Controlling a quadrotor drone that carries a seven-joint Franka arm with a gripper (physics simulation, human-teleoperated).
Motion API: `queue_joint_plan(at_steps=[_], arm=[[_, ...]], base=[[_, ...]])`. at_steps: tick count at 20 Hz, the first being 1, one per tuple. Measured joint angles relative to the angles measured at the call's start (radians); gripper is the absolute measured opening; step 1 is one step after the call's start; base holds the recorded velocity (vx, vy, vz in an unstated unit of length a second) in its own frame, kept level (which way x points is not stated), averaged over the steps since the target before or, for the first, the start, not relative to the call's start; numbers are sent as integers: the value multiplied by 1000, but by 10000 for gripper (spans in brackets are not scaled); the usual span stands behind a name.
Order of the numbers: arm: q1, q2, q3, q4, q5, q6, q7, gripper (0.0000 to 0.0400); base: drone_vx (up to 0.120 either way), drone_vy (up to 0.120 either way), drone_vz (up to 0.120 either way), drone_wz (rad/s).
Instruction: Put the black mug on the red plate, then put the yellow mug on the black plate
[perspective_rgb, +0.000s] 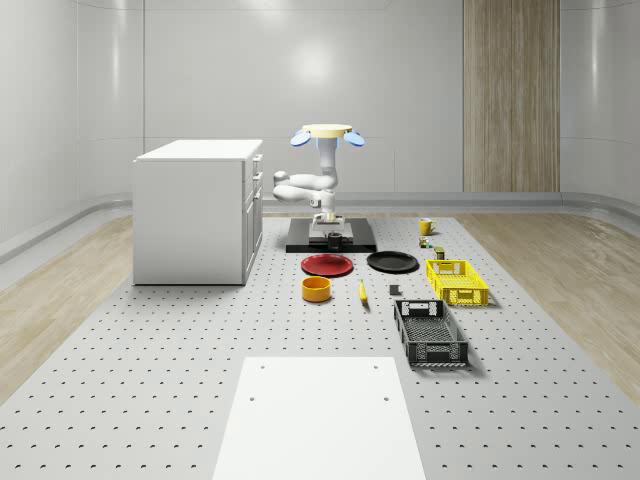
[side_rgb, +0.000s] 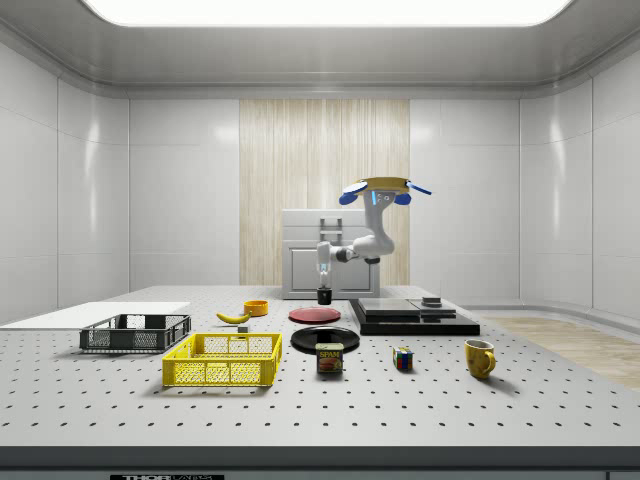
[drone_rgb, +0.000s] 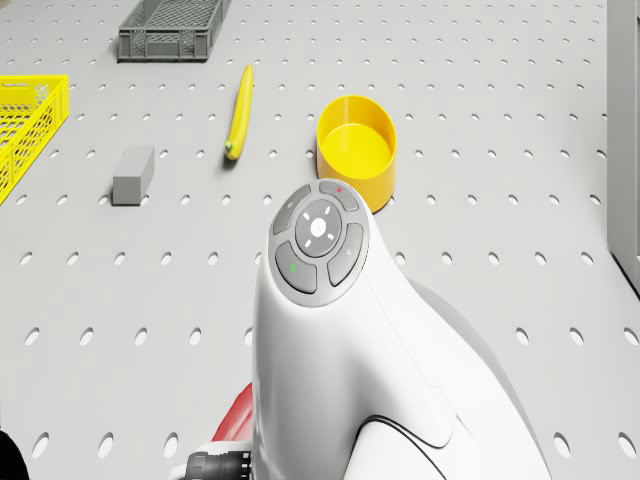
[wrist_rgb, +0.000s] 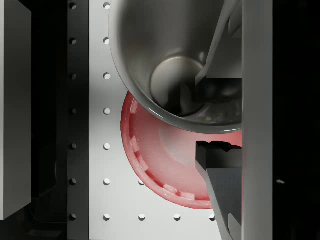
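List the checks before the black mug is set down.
1. Grip: gripper shut on the black mug, one finger inside its wall: ok.
2. Mug centred over the red plate: not ok, the wrist view shows it over the plate's rim.
3. Red plate bare: ok.
4. Mug clear of the plate: cannot tell.
5. Drone hovering over the black platform: ok.

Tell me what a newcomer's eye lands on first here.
First, the drone hovering beside the white cabinet, its arm hanging down. Its gripper is shut on the black mug, carried in the air near the red plate. The yellow mug stands apart by the table's edge.
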Motion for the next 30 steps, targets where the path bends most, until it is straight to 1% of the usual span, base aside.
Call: queue_joint_plan(at_steps=[7,12,21,25,30], arm=[[-2,-8,1,0,3,7,1,110],[32,-17,3,1,7,16,-34,110],[140,-38,3,15,14,39,-155,110],[159,-46,-35,29,-20,60,-185,110],[162,-51,-88,46,-69,85,-201,110]], base=[[109,0,0,0],[0,0,0,0],[0,0,0,0],[0,0,0,0],[0,0,0,0]])
